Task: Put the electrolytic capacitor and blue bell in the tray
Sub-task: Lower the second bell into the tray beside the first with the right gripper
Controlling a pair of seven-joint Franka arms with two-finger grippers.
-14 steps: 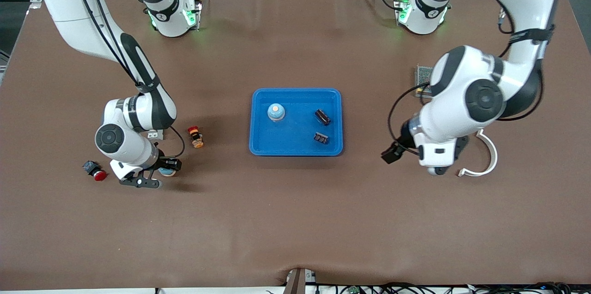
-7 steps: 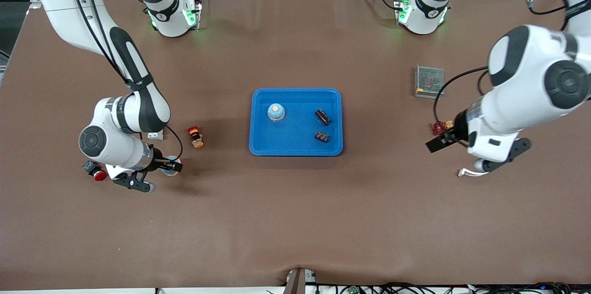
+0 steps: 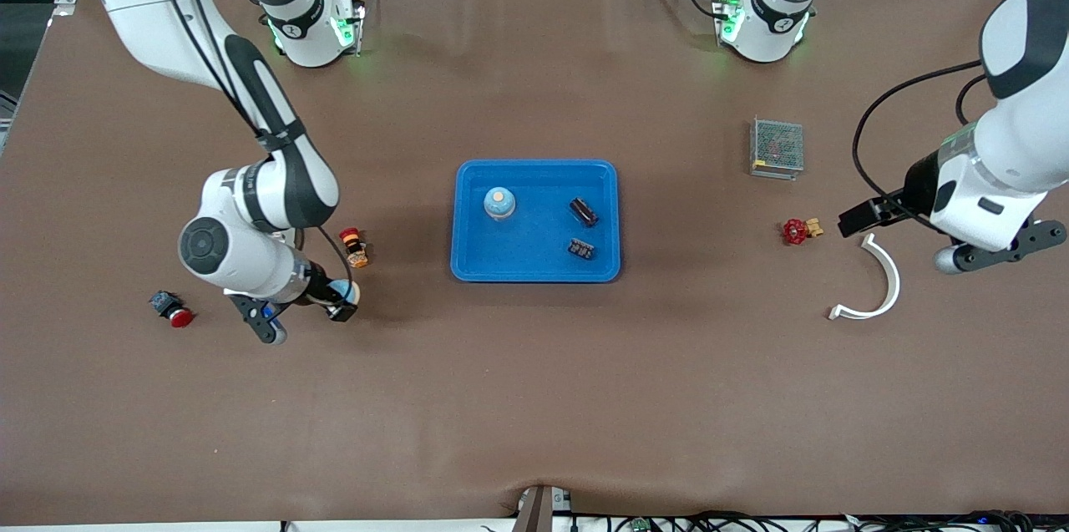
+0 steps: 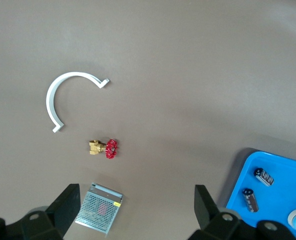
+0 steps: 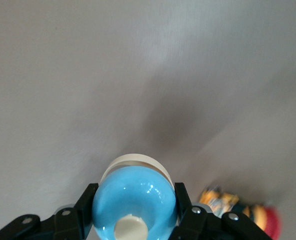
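Note:
The bright-blue tray (image 3: 468,265) lies mid-table and holds a blue bell (image 3: 499,202) and two dark capacitors (image 3: 583,211), (image 3: 581,248). My right gripper (image 3: 341,300) is shut on a second blue bell (image 3: 346,291) with a white base, over the table between a red push button and the tray. In the right wrist view this bell (image 5: 135,197) fills the jaws of the gripper (image 5: 135,205). My left gripper (image 3: 867,215) is open and empty, over the table beside a red valve. Its fingers (image 4: 67,205) stand wide apart, and the tray (image 4: 248,175) shows at the edge.
A grey mesh box (image 3: 777,146), a red valve (image 3: 797,230) and a white curved piece (image 3: 877,286) lie toward the left arm's end. An orange-and-red button (image 3: 354,246) and a red push button (image 3: 173,308) lie toward the right arm's end.
My right gripper has carried the blue bell toward the tray. My left arm has swung away from the tray toward its own end of the table, uncovering the mesh box and valve.

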